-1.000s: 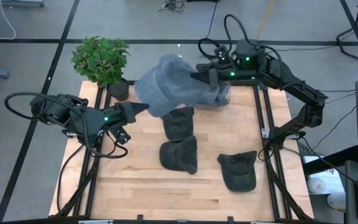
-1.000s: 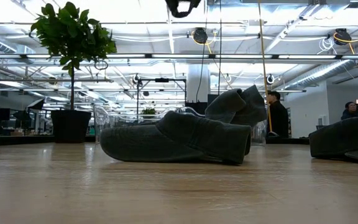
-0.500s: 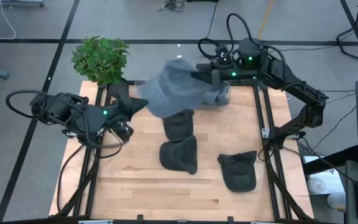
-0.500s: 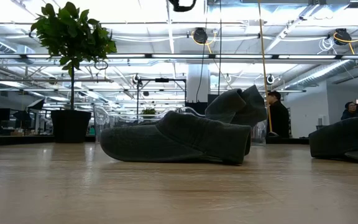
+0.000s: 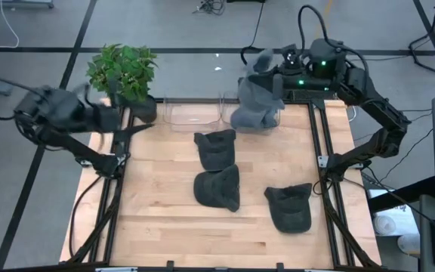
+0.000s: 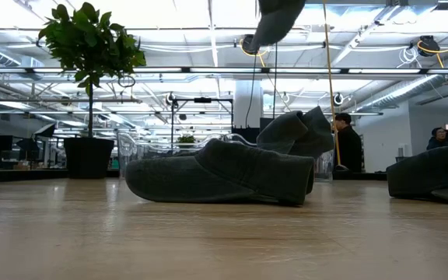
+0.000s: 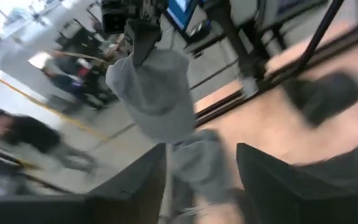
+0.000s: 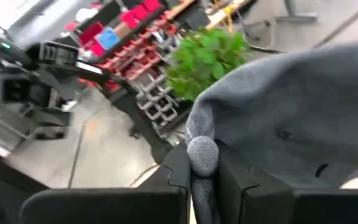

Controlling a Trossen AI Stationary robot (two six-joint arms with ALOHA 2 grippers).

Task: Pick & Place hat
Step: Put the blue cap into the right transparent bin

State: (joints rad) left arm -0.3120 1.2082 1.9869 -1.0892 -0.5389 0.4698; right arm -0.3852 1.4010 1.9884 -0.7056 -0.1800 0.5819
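Three dark hats lie on my wooden table (image 5: 165, 227), and a fourth, the grey hat (image 5: 257, 98), hangs in the air at the table's far edge. My right gripper (image 5: 272, 75) has its fingers pinched together on a fold of that grey hat, which droops from the fingertips down toward the clear bin (image 5: 195, 115) at the same far edge. In the right wrist view the grey cloth is clamped between the two dark fingers (image 8: 180, 169). My left gripper (image 7: 201, 171) is off the table's side near the potted plant (image 5: 121, 73), well apart from the grey hat, fingers spread with nothing between them.
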